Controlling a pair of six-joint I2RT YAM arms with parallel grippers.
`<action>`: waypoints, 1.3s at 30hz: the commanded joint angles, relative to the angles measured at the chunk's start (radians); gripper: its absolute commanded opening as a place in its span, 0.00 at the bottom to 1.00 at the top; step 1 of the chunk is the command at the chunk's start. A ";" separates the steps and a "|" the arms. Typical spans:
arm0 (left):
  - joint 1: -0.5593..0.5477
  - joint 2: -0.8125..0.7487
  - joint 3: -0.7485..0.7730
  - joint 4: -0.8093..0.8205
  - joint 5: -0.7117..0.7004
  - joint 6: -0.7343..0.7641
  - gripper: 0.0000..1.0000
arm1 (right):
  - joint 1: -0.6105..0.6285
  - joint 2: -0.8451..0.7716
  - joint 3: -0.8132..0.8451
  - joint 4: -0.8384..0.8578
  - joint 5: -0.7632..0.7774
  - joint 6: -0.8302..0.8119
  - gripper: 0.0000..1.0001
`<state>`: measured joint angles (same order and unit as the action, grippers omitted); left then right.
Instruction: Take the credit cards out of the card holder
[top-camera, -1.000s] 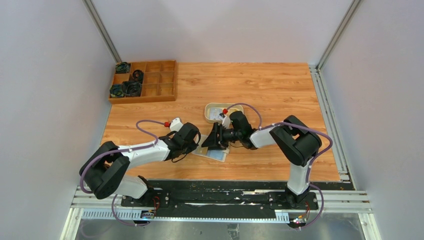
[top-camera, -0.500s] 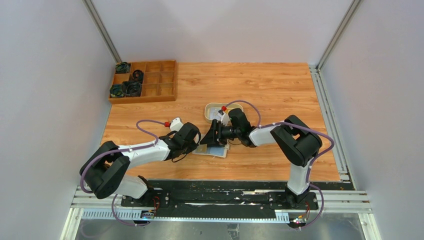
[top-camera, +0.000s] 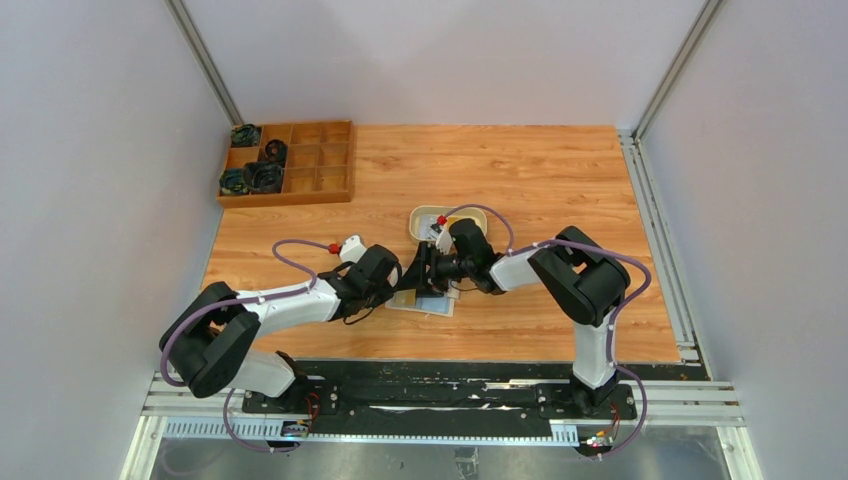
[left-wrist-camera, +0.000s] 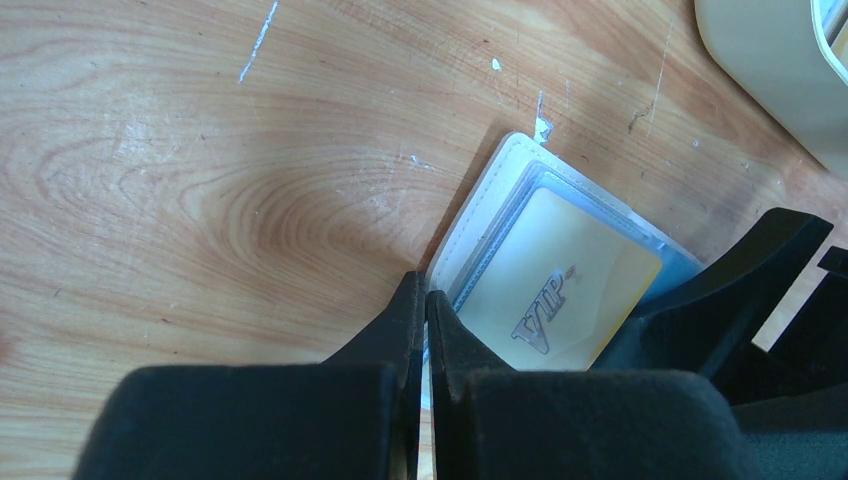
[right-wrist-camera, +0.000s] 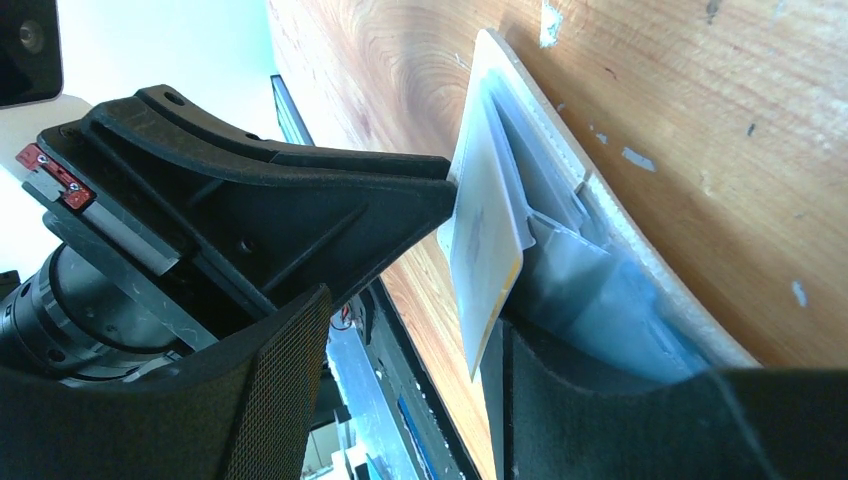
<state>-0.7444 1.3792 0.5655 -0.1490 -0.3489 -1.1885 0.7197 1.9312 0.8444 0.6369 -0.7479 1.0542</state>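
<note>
The card holder lies open on the wood between the arms, cream with pale-blue pockets. A yellow credit card marked VIP sticks partly out of its pocket. My left gripper is shut on the holder's near edge, also seen from above. My right gripper is open over the holder. The card's raised free edge stands between its jaws, close to the lower finger. From above, the right gripper nearly meets the left one. Any other cards are hidden.
An oval beige tray with something pale in it stands just behind the right gripper; its rim shows in the left wrist view. A wooden compartment box with black parts sits at the back left.
My right gripper has moved left a little, closing on the left gripper over the open holder. The left arm has stayed put.
</note>
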 joint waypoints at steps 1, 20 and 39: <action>-0.010 0.017 -0.002 -0.044 -0.005 -0.003 0.00 | 0.014 -0.026 -0.006 0.031 0.004 0.012 0.59; -0.006 0.023 -0.002 -0.044 0.003 -0.002 0.00 | -0.042 -0.110 -0.105 -0.055 0.014 -0.078 0.52; -0.006 0.032 0.002 -0.042 0.011 0.003 0.00 | -0.064 -0.086 -0.140 -0.074 0.021 -0.113 0.13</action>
<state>-0.7441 1.3834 0.5667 -0.1440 -0.3431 -1.1885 0.6697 1.8328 0.7116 0.5583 -0.7292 0.9466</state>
